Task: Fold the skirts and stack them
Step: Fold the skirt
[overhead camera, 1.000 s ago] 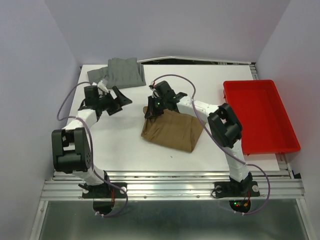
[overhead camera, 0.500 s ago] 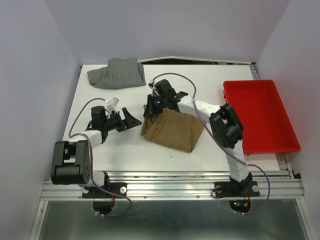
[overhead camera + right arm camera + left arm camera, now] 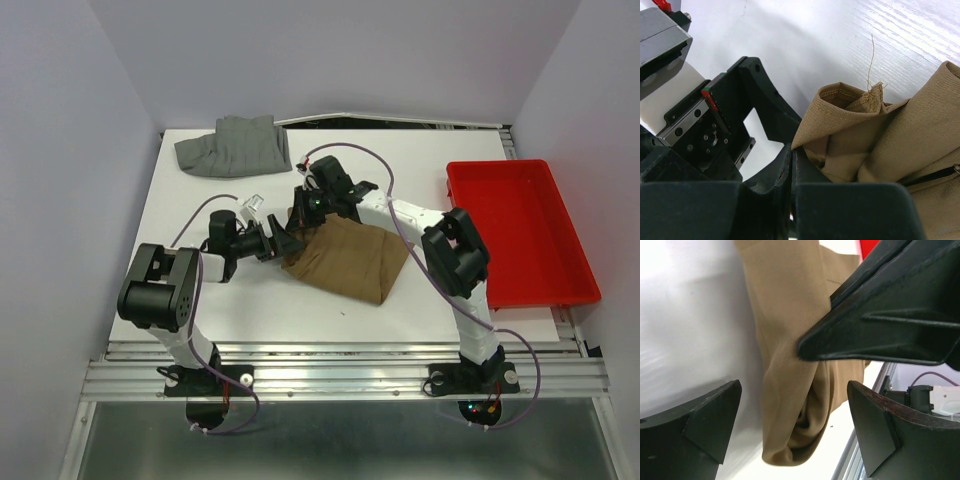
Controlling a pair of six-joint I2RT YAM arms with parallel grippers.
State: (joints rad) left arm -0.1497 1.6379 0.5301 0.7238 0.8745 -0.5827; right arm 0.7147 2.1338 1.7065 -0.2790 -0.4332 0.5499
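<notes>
Both arms meet at the tan skirt [image 3: 350,260]
The right gripper [image 3: 302,213] pinches its corner; the left gripper [image 3: 284,243] waits alongside, jaws spread.

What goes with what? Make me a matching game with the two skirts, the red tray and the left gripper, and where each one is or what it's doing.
Things:
1. grey skirt
2. brown skirt
3. red tray
4. left gripper

Matches:
A. on the right side of the table
B. open, at the brown skirt's left edge
C. at the far left corner of the table
D. in the middle of the table, pinched by the right gripper

Pairs: 1-C, 2-D, 3-A, 4-B
</notes>
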